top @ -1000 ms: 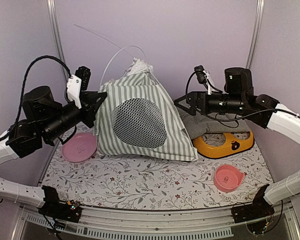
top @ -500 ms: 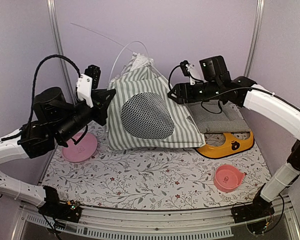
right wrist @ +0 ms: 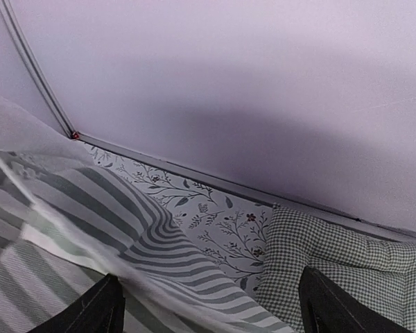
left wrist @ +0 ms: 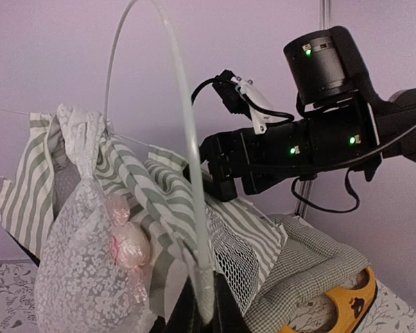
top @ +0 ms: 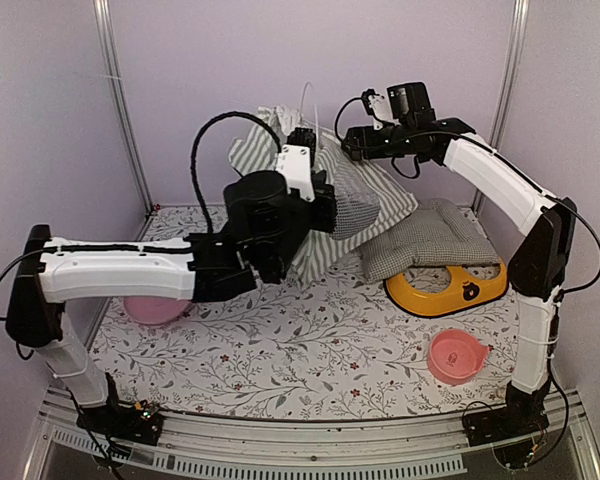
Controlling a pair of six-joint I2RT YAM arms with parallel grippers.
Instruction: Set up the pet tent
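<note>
The pet tent [top: 372,192], grey-green and white striped, hangs crumpled and tilted at the back middle, its mesh window [left wrist: 239,258] facing right. My left gripper [top: 325,208] is shut on the sleeved end of a thin white pole [left wrist: 188,139]. That pole arcs up over the fabric; the left gripper [left wrist: 204,313] sits at the bottom edge of the left wrist view. The lace curtain [left wrist: 83,267] hangs bunched at left. My right gripper [top: 348,142] hovers at the tent's top. Its fingers [right wrist: 91,313] stand wide apart over striped fabric [right wrist: 90,208], gripping nothing.
A green-checked cushion [top: 430,238] lies right of the tent, partly over a yellow bowl stand [top: 448,292]. A pink bowl [top: 457,355] sits at the front right. A pink plate [top: 152,308] shows under my left arm. Purple walls close the back and sides.
My left arm swung far right toward the centre, dragging the tent back and right so it lost its upright shape. The right arm reached back over the tent's top.
</note>
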